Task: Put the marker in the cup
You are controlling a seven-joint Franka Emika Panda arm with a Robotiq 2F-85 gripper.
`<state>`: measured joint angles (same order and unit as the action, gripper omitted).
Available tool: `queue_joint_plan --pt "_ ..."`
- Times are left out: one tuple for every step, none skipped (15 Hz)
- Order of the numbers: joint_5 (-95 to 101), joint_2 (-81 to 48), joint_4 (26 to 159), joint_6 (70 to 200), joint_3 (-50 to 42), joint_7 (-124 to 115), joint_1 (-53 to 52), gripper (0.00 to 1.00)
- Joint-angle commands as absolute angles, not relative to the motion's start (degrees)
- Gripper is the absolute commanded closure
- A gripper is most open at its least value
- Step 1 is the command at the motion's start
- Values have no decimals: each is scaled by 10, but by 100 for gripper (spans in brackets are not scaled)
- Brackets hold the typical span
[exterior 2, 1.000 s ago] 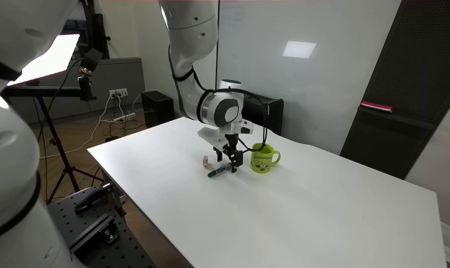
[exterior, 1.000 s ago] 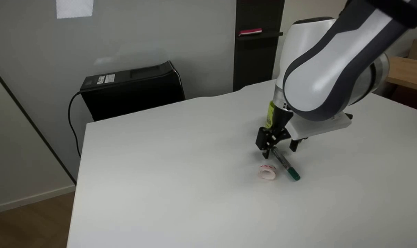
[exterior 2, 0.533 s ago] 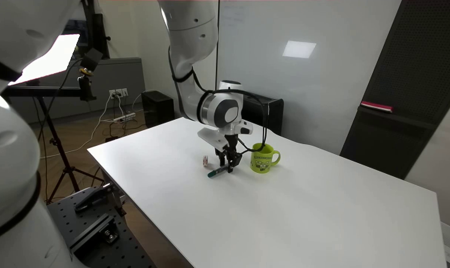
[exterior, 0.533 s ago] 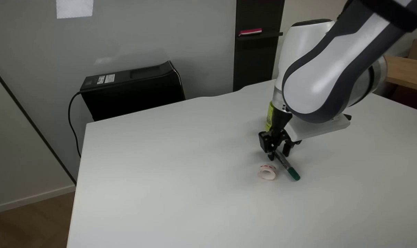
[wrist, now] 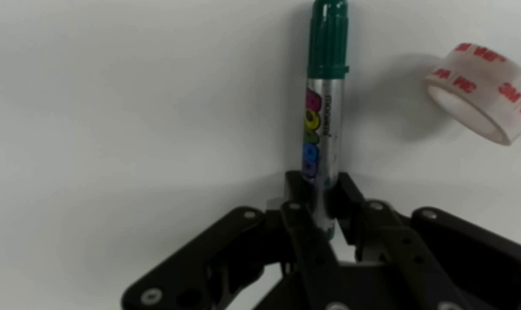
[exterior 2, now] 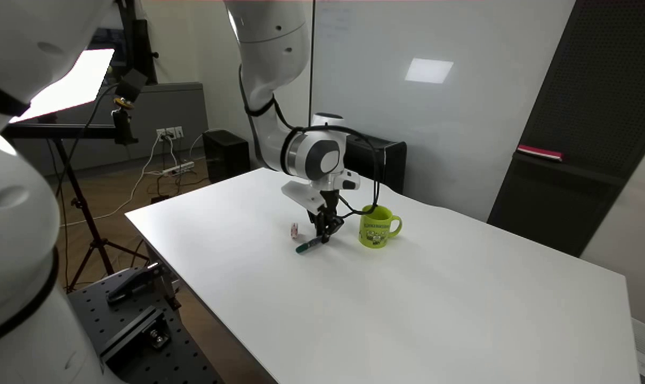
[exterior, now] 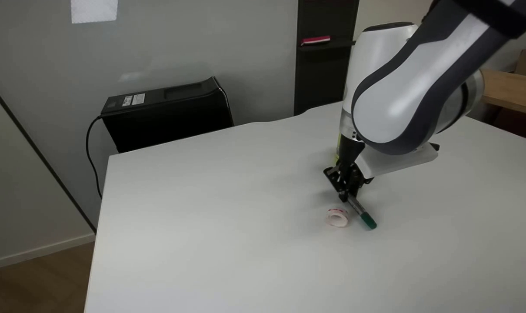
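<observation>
"Near a grey wall (exterior: 193, 48), what's that table (exterior: 202, 217) like?"

"White and broad, its far edge bending in a gentle wave. A black box (exterior: 171, 121) stands behind it in both exterior views. An exterior view also takes in a tripod (exterior 2: 86, 216), a bright white panel (exterior 2: 82, 80) and a dark shelf (exterior 2: 573, 106) with a thin red object (exterior 2: 539, 153) on it."

"And where's the marker (wrist: 325, 125)?"

"With the gripper (wrist: 323, 189): it's pinched from both sides, towards the end away from the green cap (wrist: 328, 41). The wrist view shows the cap pointing straight out ahead of the grip. Whether any of it touches the table, I can't tell."

"The cup (exterior 2: 375, 229)?"

"Upright on the table, just beside the gripper, lime green, its handle (exterior 2: 399, 224) turned away from it. The marker is outside the cup."

"What else is close?"

"A roll of tape (wrist: 480, 94), white with red lettering, standing on its edge near the marker, the two apart. The gripper comes between the tape and the cup."

"Anything in the way?"

"The arm (exterior: 402, 95) and the gripper cover nearly all of the cup in an exterior view. A black cable (exterior 2: 376, 168) loops down across the cup's rim in an exterior view; whether it touches, I can't say."
</observation>
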<state>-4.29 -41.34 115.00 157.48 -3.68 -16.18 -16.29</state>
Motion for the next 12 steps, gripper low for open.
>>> queue_joint_plan --pt "-29 -398 1143 1542 -40 -184 -169 94" --pt "-28 -392 1143 1536 -40 -184 -170 94" --pt "-27 -387 1142 1530 -39 -183 -170 94" --pt "-25 -381 1141 1523 -38 -182 -168 94" --pt "-22 -375 1140 1517 -39 -183 -168 94" --pt "-19 -369 1139 1510 -38 -181 -167 94" --pt "-16 -362 1138 1504 -37 -181 -166 94" --pt "-14 -355 1138 1500 -37 -181 -165 94" --pt "-12 -348 1137 1496 -37 -181 -164 94" --pt "-10 -341 1137 1492 -37 -180 -163 94" --pt "-6 -335 1136 1489 -37 -180 -161 94" --pt "-3 -329 1135 1485 -37 -180 -160 94"
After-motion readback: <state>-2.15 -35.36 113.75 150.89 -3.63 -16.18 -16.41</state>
